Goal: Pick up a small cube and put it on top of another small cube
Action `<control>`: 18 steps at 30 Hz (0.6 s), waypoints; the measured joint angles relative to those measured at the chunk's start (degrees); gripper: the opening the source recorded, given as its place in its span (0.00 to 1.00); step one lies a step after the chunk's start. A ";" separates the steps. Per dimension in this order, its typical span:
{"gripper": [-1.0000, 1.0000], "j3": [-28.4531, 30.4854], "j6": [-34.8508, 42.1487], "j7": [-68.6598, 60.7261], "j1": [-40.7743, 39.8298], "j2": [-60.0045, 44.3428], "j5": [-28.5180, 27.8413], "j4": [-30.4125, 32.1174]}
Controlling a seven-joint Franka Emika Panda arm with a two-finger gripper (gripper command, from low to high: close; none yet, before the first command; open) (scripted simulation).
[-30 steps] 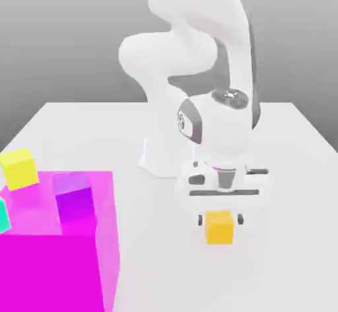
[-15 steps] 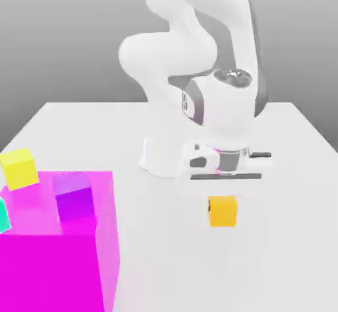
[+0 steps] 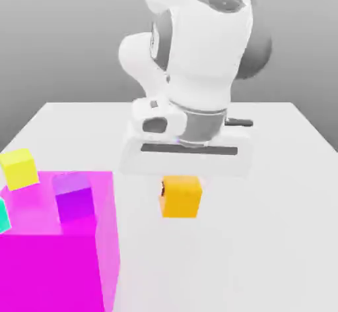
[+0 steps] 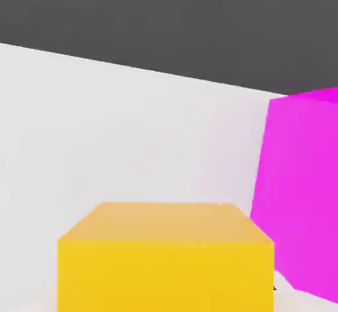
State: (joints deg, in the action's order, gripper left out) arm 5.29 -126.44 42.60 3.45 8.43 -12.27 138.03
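The small amber cube (image 3: 181, 197) hangs clear of the white table, just under the arm's hand. My gripper (image 3: 181, 187) is shut on it, and a dark fingertip (image 3: 162, 188) shows at the cube's edge on the exterior view's left. In the hand view the same cube (image 4: 165, 258) sits close in front, with the big magenta block (image 4: 300, 192) beside it. The held cube is near the magenta block (image 3: 59, 251), on its side toward the exterior view's right, and apart from it.
A purple cube (image 3: 74, 198) sits on top of the magenta block. A paler lemon-yellow cube (image 3: 18, 167) and a teal cube (image 3: 2, 216) lie at the exterior view's left edge. The arm's base (image 3: 155, 152) stands behind on the table (image 3: 277, 238).
The gripper closed on the amber cube and raised it off the table. Hand and cube have moved toward the exterior view's left and nearer the camera.
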 joint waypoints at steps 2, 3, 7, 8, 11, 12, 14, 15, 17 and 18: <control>0.00 2.33 4.57 -4.08 -2.00 0.70 -0.41 -3.86; 0.00 3.71 6.14 -6.32 -3.05 1.17 -0.02 -5.19; 0.00 9.97 11.02 -15.51 -7.05 3.30 2.50 -9.30; 0.00 11.51 12.14 -17.80 -8.08 3.87 3.18 -10.24; 0.00 15.74 11.98 -23.10 -10.10 5.24 5.95 -10.25; 0.00 16.37 10.26 -23.87 -10.36 4.84 6.55 -9.13; 0.00 16.98 5.90 -24.77 -10.74 3.35 7.33 -6.33; 1.00 17.19 3.88 -25.05 -10.82 2.62 7.58 -5.05; 1.00 17.19 3.88 -25.05 -10.82 2.62 7.58 -5.05; 1.00 17.19 3.88 -25.05 -10.82 2.62 7.58 -5.05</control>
